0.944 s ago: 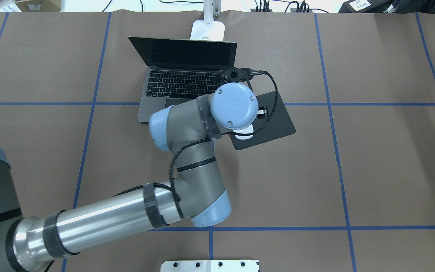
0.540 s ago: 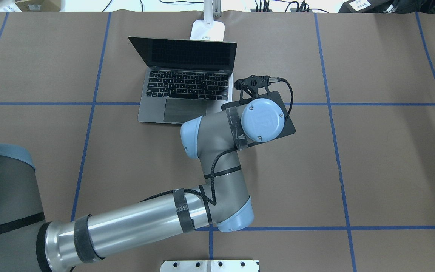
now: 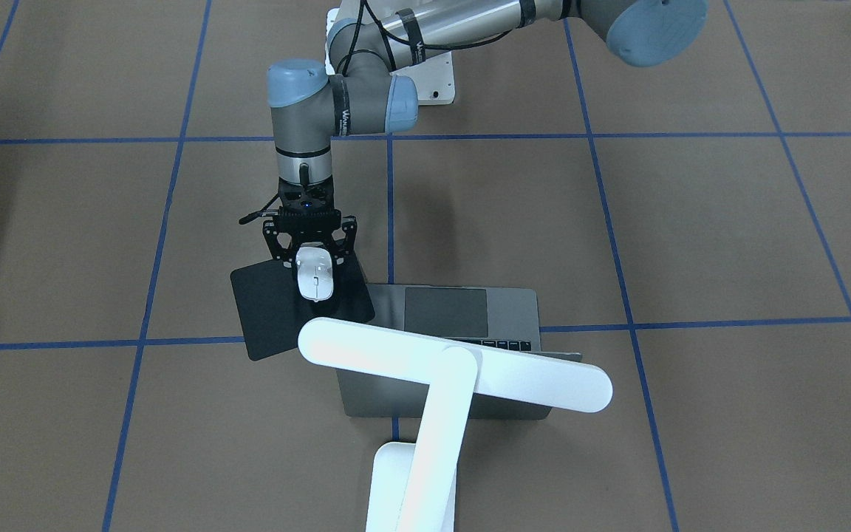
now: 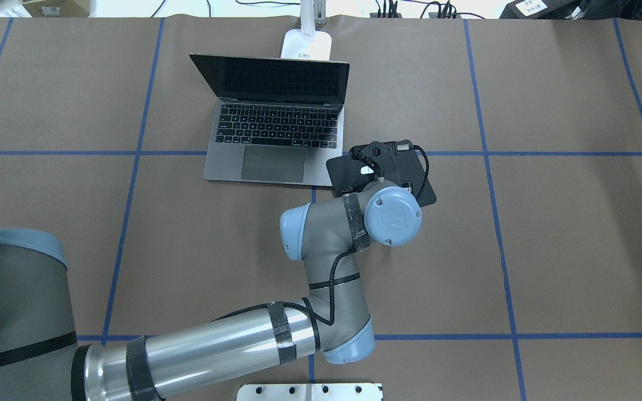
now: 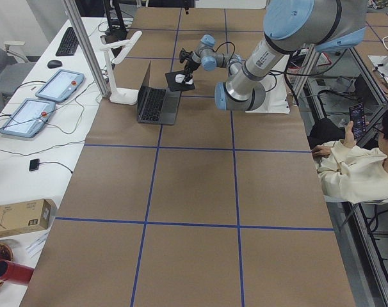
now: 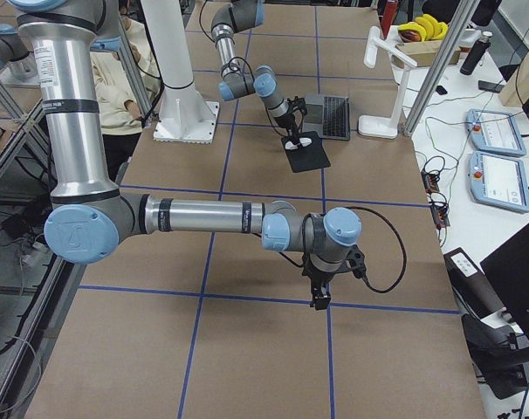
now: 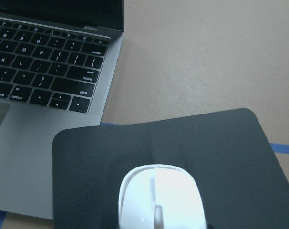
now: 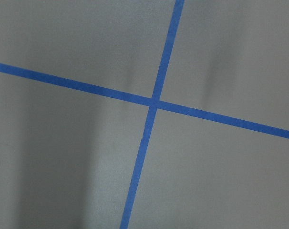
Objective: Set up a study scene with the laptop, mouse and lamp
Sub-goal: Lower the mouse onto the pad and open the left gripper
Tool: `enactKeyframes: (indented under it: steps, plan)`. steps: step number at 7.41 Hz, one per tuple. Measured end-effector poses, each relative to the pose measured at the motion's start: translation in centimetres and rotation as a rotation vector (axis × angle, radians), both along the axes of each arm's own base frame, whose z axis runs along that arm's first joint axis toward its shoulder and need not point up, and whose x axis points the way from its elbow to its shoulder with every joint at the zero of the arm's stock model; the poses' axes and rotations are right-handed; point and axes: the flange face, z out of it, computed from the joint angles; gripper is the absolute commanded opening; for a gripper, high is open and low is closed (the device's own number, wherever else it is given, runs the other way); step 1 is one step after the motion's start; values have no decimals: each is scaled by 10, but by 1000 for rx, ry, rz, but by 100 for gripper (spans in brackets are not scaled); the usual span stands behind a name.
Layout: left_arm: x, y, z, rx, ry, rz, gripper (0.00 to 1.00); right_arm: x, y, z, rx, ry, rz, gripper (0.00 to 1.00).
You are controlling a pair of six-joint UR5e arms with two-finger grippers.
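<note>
The open space-grey laptop sits at the table's far middle, with the white lamp base behind its screen. The lamp head stands above its base. A black mat lies to the right of the laptop, one corner overlapping it. My left gripper points down over the mat and is opening around the white mouse. In the left wrist view the mouse is low over the mat. I cannot tell if they touch. My right gripper hovers near the right end; it is open.
A white bolted base plate sits at the near edge. Blue tape lines cross the brown table. A seated person is beside the robot. Tablets and clutter lie on the side bench beyond the lamp.
My left arm has come down lower over the black mat. The laptop, mat and lamp have not moved.
</note>
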Motion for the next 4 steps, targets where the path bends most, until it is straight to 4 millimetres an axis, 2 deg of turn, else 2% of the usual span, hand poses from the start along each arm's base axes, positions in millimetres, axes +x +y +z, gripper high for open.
enactKeyframes:
  steps: [2,3,4]
  plan:
    - [-13,2,-19,37,11,25,99,2,-1,0,0,1,5,100]
    - [-33,1,-34,56,15,51,99,3,-1,0,0,1,8,100]
    - [-69,0,-39,54,13,85,99,4,-1,0,-1,2,10,100]
